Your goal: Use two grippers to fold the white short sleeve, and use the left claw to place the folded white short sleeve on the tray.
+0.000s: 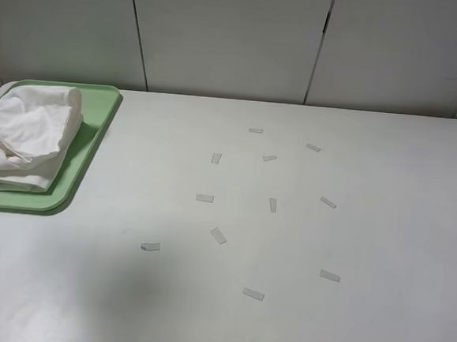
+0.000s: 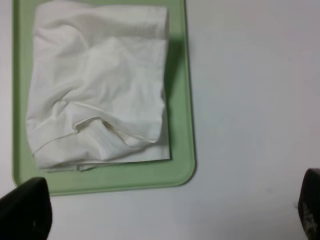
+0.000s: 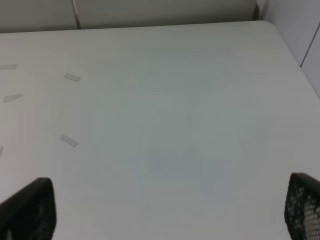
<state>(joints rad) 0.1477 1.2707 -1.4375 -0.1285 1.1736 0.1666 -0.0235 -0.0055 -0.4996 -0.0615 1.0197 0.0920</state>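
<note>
The white short sleeve (image 1: 25, 137) lies folded and rumpled on the pale green tray (image 1: 89, 148) at the table's far left. From the left wrist view the shirt (image 2: 100, 85) fills most of the tray (image 2: 181, 125). My left gripper (image 2: 170, 212) hangs open above the table just off the tray's edge, with black fingertips (image 2: 27, 210) at the frame's corners and nothing between them. Over bare table on the right side, my right gripper (image 3: 170, 210) stands open and holds nothing. Neither arm shows in the exterior high view.
Several small white tape scraps (image 1: 219, 235) are scattered over the middle of the white table (image 1: 382, 231). A grey panelled wall runs behind the table. Scraps (image 3: 68, 140) also show in the right wrist view, and the table's far right corner (image 3: 262, 22) is in sight.
</note>
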